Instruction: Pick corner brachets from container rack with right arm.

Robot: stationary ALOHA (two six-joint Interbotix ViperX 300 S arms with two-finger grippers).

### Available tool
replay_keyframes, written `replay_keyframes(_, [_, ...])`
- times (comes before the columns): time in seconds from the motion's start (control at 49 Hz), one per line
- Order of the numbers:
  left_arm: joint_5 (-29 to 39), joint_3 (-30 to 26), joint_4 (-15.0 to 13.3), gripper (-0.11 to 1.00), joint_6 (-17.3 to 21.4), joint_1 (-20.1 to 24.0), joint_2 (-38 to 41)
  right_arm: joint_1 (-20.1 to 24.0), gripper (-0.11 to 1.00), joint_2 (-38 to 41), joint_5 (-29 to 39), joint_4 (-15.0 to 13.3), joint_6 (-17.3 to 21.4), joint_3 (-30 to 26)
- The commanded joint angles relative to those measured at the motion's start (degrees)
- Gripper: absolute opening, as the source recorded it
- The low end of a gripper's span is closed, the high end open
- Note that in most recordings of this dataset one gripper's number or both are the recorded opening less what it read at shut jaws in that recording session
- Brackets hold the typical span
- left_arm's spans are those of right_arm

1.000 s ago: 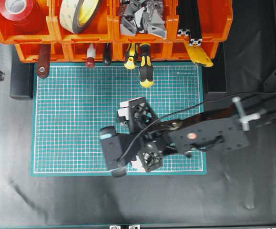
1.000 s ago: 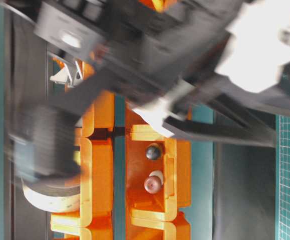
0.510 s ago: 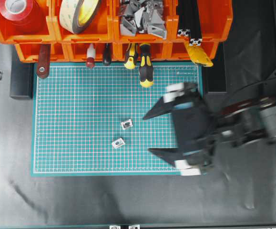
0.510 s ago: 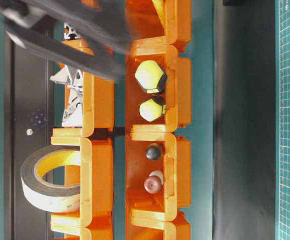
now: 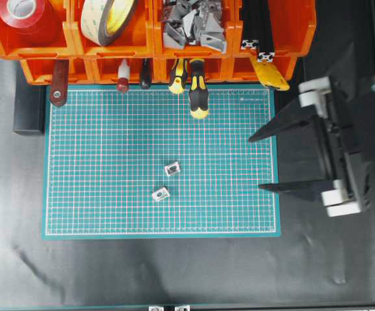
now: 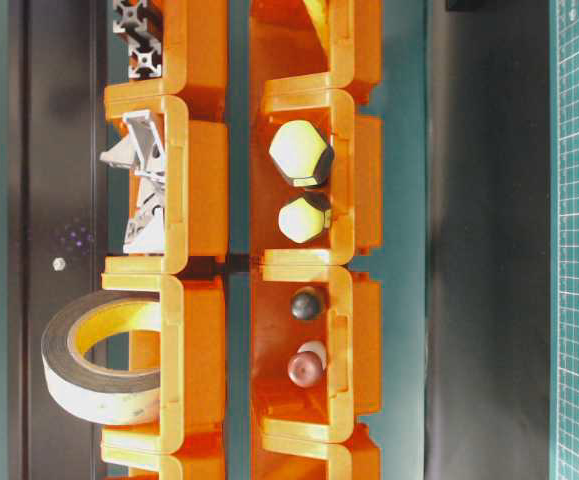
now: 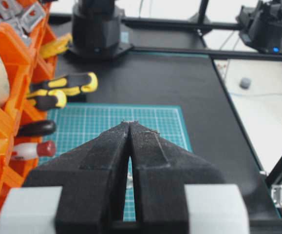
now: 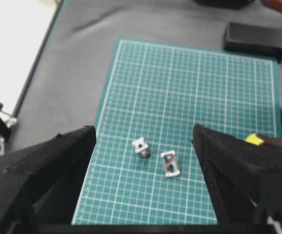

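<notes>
Two small grey corner brackets (image 5: 172, 168) (image 5: 160, 193) lie loose on the middle of the green mat. They also show in the right wrist view (image 8: 141, 147) (image 8: 170, 163). More brackets are piled (image 5: 193, 26) in an upper bin of the orange container rack (image 5: 148, 48), and the pile shows in the table-level view (image 6: 139, 190). My right gripper (image 5: 257, 163) is open and empty at the mat's right edge, well to the right of the two brackets. In its own view (image 8: 143, 130) the jaws stand wide apart. My left gripper (image 7: 130, 123) is shut and empty at the far left.
The green gridded mat (image 5: 109, 162) lies below the rack. Other bins hold a red tape roll (image 5: 22, 16), a beige tape roll (image 5: 109, 19) and black slotted bars (image 5: 257, 29). Yellow-handled screwdrivers (image 5: 197, 91) stick out of the lower tier over the mat's top edge.
My right gripper has pulled back from over the mat's middle to its right edge, open. The two brackets it covered now lie bare on the mat. The left arm has drawn back slightly to the left.
</notes>
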Motion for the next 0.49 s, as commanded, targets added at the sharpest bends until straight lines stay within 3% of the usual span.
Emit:
replay_keyframes(0.0, [-0.6, -1.8, 0.1, 0.0, -0.3, -0.1, 0.3, -0.3, 0.77, -1.3, 0.4, 0.1, 0.0, 0.0])
replay_keyframes(0.469, [-0.6, -1.7, 0.2, 0.0, -0.2, -0.1, 0.3, -0.4, 0.77, -2.8, 1.1, 0.1, 2.5, 2.4])
